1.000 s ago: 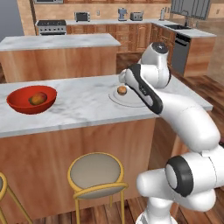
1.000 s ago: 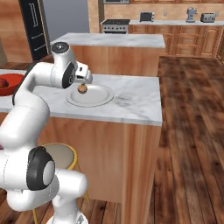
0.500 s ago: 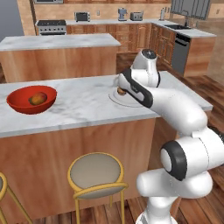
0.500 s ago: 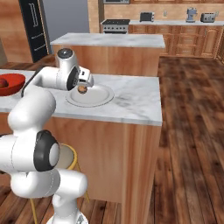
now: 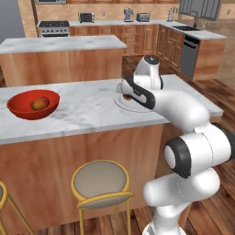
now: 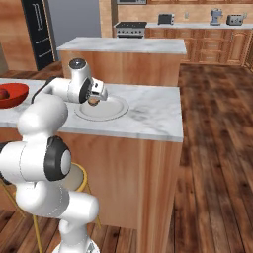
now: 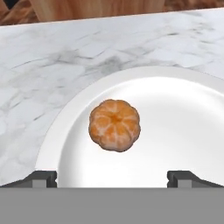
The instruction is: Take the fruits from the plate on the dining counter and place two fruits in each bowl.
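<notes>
Hand view: a small orange-tan fruit (image 7: pixel 114 125), ribbed like a peeled mandarin, lies on the white plate (image 7: pixel 183 127) a little left of the plate's middle. The two dark fingertips of the claw (image 7: pixel 112 177) rise at the bottom edge, one far left and one far right, so the jaws stand wide apart with nothing between them. The fruit sits above the gap and slightly left of its centre, clear of both fingertips (image 7: pixel 41 177). The plate rests on the marbled white-grey tabletop (image 7: pixel 52 65), whose veined surface runs beyond the plate's rim at the top and left.

In the left base view the arm reaches forward over the tabletop (image 5: pixel 87 110), its hand hanging low over the plate (image 5: pixel 120 103) near the tabletop's right end. A little brown of the fruit (image 5: pixel 126 97) shows just under the hand. Well to the left on the same tabletop stands the red bowl (image 5: pixel 33 103), with one tan-orange fruit (image 5: pixel 39 103) inside it. A round stool (image 5: pixel 99 180) with a yellow frame stands in front of the wooden base.

In the right base view the claw (image 6: pixel 95 99) points down at the far left part of the plate (image 6: pixel 111 109), and the fruit (image 6: pixel 93 102) sits directly beneath it. The red bowl (image 6: pixel 12 94) appears at the left edge, well apart from the plate.
</notes>
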